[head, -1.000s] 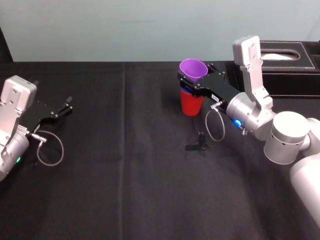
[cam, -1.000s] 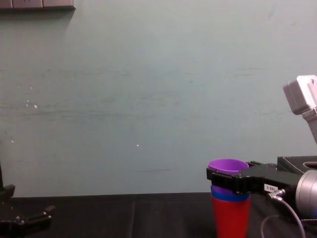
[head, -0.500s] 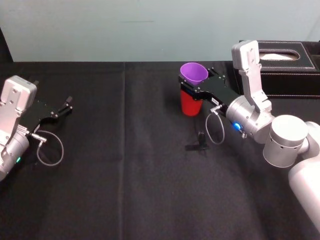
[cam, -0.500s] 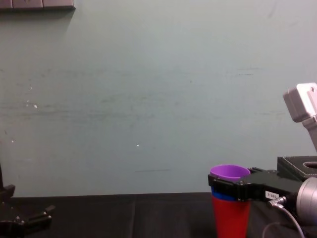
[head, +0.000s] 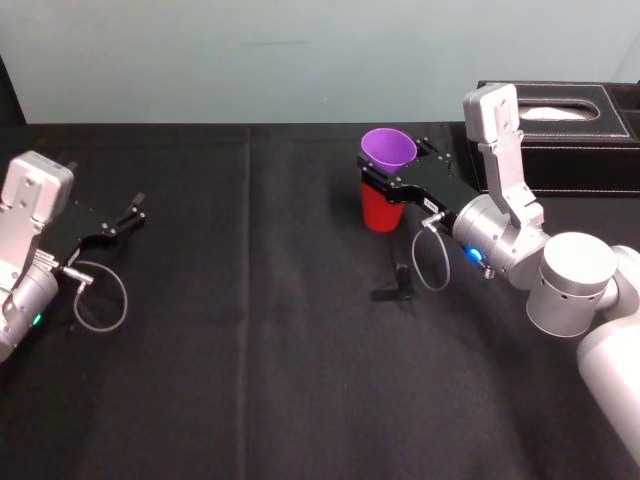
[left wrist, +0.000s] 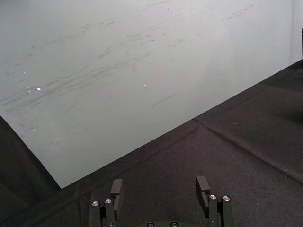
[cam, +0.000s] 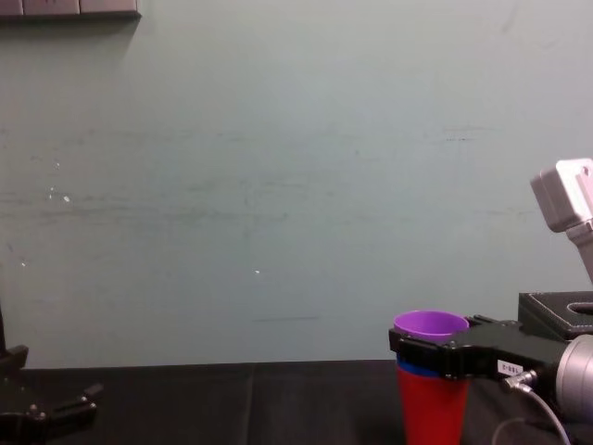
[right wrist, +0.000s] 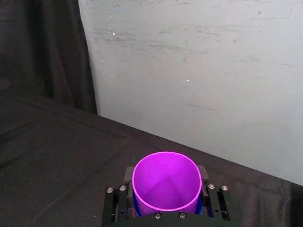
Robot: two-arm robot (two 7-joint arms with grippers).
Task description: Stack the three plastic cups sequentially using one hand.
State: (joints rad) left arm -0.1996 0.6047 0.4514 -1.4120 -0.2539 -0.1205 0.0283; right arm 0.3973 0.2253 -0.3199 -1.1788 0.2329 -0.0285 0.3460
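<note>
A purple cup (head: 388,148) sits nested in a blue cup (cam: 410,370), which sits in a red cup (head: 380,215) standing on the black table at the middle right. My right gripper (head: 385,173) is shut on the purple cup just under its rim, a finger on each side. The right wrist view looks down into the purple cup (right wrist: 165,182) between the fingers (right wrist: 116,201). In the chest view, the purple rim (cam: 431,324) shows above the gripper and the red cup (cam: 431,413) below it. My left gripper (head: 135,208) rests open at the far left.
A black stitched box (head: 575,135) stands behind my right arm at the back right. A small dark object (head: 398,288) lies on the cloth in front of the cups. The left gripper (left wrist: 161,187) has bare cloth ahead of it.
My right gripper has moved down with the purple cup, which now sits deeper in the blue and red cups. The left arm has not moved.
</note>
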